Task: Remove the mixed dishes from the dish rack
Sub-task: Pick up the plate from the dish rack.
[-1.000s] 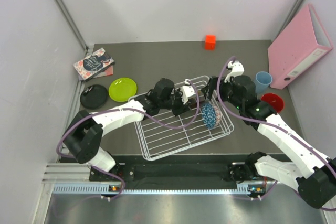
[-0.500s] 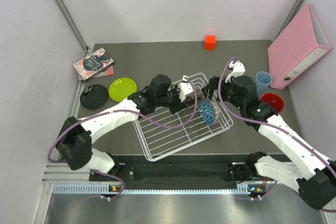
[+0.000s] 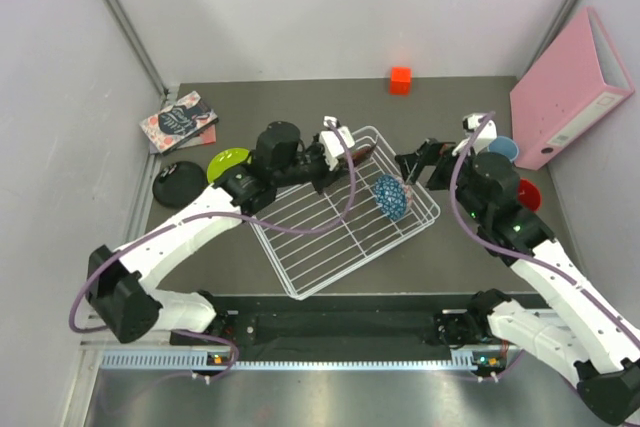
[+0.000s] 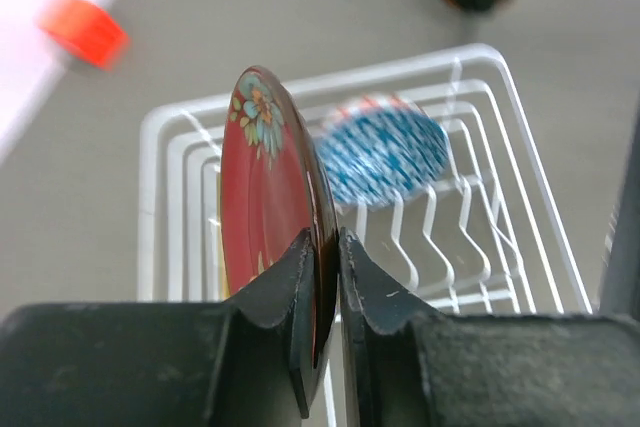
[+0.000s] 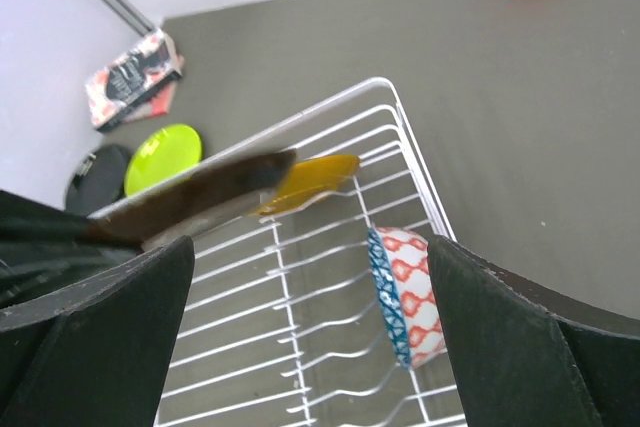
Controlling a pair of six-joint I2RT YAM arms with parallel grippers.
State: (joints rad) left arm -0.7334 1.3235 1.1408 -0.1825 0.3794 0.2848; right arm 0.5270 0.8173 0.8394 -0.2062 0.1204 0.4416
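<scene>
Left gripper: jaws pinched narrow, clamped on the rim of the reddish plate.
Plate's pose: it stands on edge with its faces turned to either side. Its long axis runs straight out from the jaws, away from the gripper. The face that shows is red with a small flower pattern near the top and a dark rim.
Plate's place: at the far end of the dish rack, out past the gripper's tip. Whether it touches the wires cannot be told.
Blue patterned bowl: just beyond the plate and slightly right of the left gripper, in the rack. It is tipped on its rim, with the blue outside turned toward the left gripper.
Right gripper: jaws spread wide and holding nothing. It hangs by the rack's far right corner, with the bowl below and before it.
Light blue cup and red bowl: on the table to the right of the right gripper, close by its wrist and outside the rack.
Lime green plate and black plate: flat on the table to the left of the left gripper, behind its arm.
Further out: an orange-red cube beyond both grippers, a pink binder leaning at the far right, and a book at the far left.
Surface: the table is dark grey and matt.
Room: pale grey walls on three sides.
Writing: the book's cover carries lettering too small to read.
</scene>
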